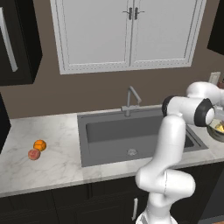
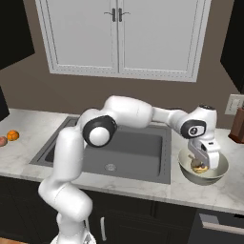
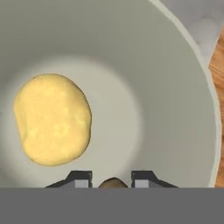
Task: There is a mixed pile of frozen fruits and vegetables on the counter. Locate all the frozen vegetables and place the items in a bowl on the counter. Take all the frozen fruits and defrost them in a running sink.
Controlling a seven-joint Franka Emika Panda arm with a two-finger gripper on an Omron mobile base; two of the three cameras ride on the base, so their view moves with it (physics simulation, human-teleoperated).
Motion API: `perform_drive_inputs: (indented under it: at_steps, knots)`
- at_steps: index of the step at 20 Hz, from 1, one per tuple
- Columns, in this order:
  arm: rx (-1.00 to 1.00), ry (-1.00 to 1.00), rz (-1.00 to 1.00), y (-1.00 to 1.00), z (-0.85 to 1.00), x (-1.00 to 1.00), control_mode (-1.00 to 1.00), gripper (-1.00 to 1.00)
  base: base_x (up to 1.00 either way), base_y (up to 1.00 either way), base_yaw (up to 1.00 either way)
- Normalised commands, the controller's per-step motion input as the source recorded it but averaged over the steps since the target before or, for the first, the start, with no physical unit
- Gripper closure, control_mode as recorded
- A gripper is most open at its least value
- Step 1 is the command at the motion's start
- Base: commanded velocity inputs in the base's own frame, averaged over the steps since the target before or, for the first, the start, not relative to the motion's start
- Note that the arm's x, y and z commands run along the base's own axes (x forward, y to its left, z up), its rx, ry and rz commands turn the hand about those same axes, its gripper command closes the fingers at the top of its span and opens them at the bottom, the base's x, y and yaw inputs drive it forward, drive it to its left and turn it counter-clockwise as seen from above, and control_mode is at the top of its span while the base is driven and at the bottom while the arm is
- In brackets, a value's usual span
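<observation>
Gripper (image 2: 197, 164) down inside bowl (image 2: 219, 172), jaws narrow, pinching small grey-brown disc (image 3: 111, 183) between fingertips (image 3: 79, 178). Yellow lumpy piece (image 3: 52, 119) lies on bowl floor just beside gripper, apart from disc. Bowl sits on counter (image 2: 200, 195) right of sink (image 1: 109, 131), near its corner. Faucet (image 1: 130, 101) at sink's back edge; drain (image 1: 132, 152) visible in basin. Orange ball (image 1: 40, 145) and reddish-pink ball (image 1: 33, 154) on counter well left of sink, touching or nearly so.
</observation>
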Motion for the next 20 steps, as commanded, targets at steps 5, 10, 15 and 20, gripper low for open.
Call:
perform_drive_inputs:
  at_steps: [5,10,15,20]
  knots:
    - [0.00,0.03,0.00,0.00,-0.33,0.00,-1.00,1.00,0.00,0.00,0.00]
    - [0.00,0.00,0.00,0.01,-0.21,0.00,-1.00,-1.00,0.00,0.00,0.00]
    - [0.00,0.00,0.00,0.00,-0.02,0.00,-1.00,-1.00,0.00,0.00,0.00]
    - [-0.02,0.02,0.00,0.01,0.19,0.00,-1.00,-1.00,0.00,0.00,0.00]
